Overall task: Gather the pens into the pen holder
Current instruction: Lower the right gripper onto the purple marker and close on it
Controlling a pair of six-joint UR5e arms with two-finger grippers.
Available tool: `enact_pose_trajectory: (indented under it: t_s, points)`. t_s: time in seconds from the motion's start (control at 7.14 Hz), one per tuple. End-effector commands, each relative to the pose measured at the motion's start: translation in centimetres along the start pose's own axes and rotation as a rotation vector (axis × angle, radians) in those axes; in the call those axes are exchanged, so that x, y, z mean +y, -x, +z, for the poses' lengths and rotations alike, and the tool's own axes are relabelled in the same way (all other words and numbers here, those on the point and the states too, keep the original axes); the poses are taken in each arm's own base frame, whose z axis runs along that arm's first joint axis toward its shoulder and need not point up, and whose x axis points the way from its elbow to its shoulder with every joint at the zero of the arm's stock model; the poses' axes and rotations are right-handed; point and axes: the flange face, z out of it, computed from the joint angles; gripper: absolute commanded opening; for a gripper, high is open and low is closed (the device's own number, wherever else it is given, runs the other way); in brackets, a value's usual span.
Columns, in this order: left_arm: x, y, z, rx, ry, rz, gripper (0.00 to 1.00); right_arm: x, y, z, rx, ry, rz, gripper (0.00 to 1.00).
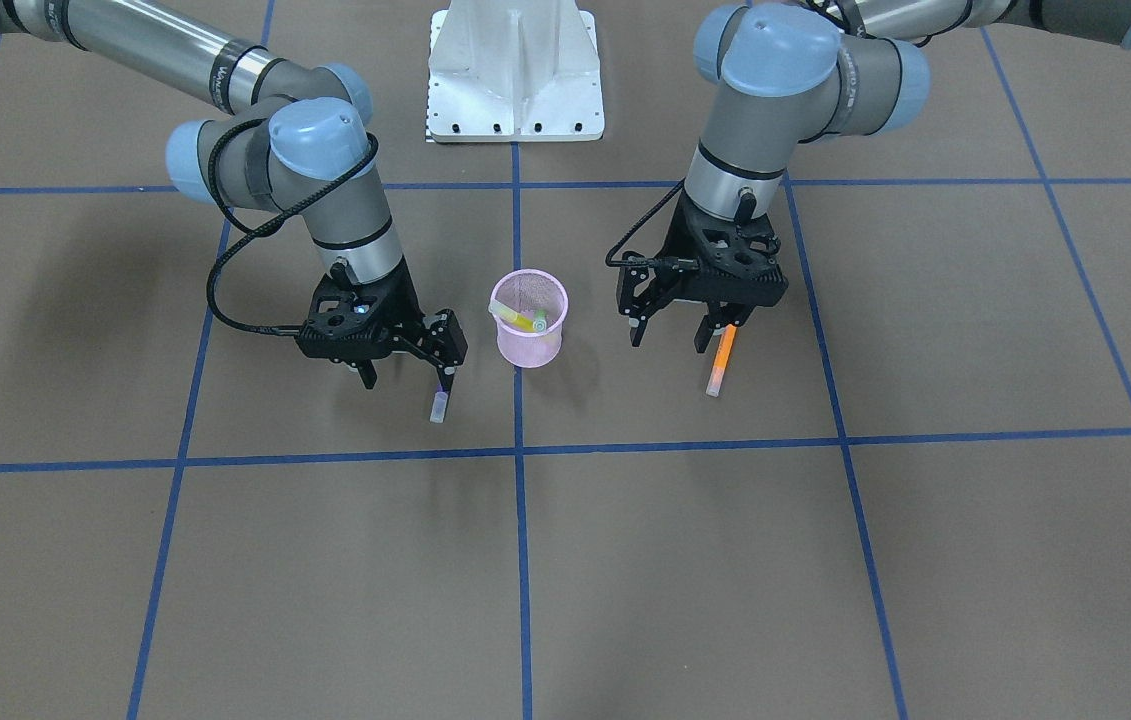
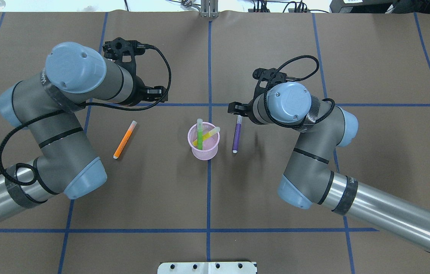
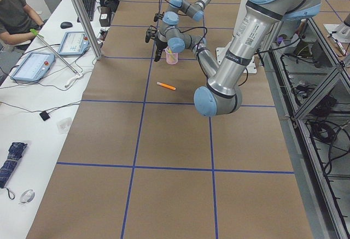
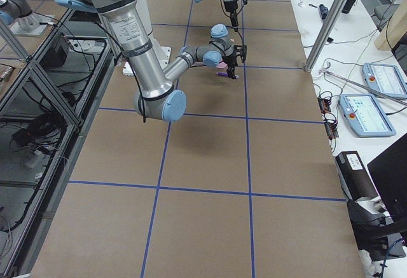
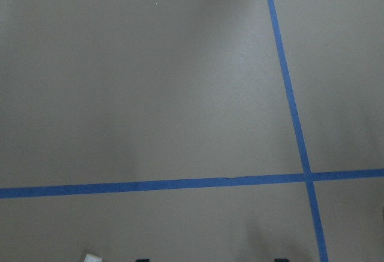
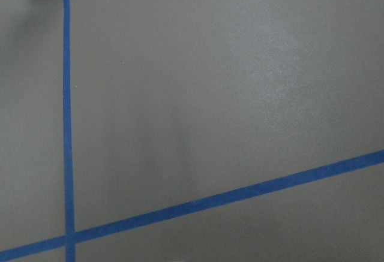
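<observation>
Fingers (image 1: 637, 328) of the left gripper (image 1: 668, 346) are spread wide, and nothing is between them. The orange pen (image 1: 722, 362) lies flat on the table (image 1: 825, 560). In the front view it shows just past the finger that is farther from the cup. Its pale cap end points away from the robot. In the view from the left end of the table, the pen lies all by itself and no finger touches it.

The right gripper (image 1: 406, 385) has its fingers (image 1: 446, 355) spread wide too, and they hold nothing. The purple pen (image 2: 237, 134) lies on the table by the finger that is nearer the cup. In the front view only its pale cap pokes out below that fingertip, and the finger hides the rest. From overhead the whole pen shows, with its cap end close to that finger. I cannot tell if the finger touches the pen.

The pen holder (image 1: 528, 345) is a small pink mesh cup. It stands upright between the two grippers, beside the inner finger of each one and touching neither. The green pen (image 2: 200, 131) and the yellow pen (image 2: 210, 134) are inside it. They lean on the rim and their pale caps stick out.

Each wrist camera shows mostly brown table with blue lines (image 1: 685, 440).
</observation>
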Motion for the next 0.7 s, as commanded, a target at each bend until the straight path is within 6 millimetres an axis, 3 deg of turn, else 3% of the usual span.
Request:
enact_pose_trajectory:
  t_s: [0.0,0.56]
  points:
    - [0.2,0.1,0.1,0.000,0.002,0.001,0.76,0.5,-0.4,2.0,0.023,0.059,-0.016,0.91]
    - [0.2,0.2,0.1,-0.002,0.002,-0.001,0.76,0.4,2.5,3.3,0.081,0.083,0.007,0.85]
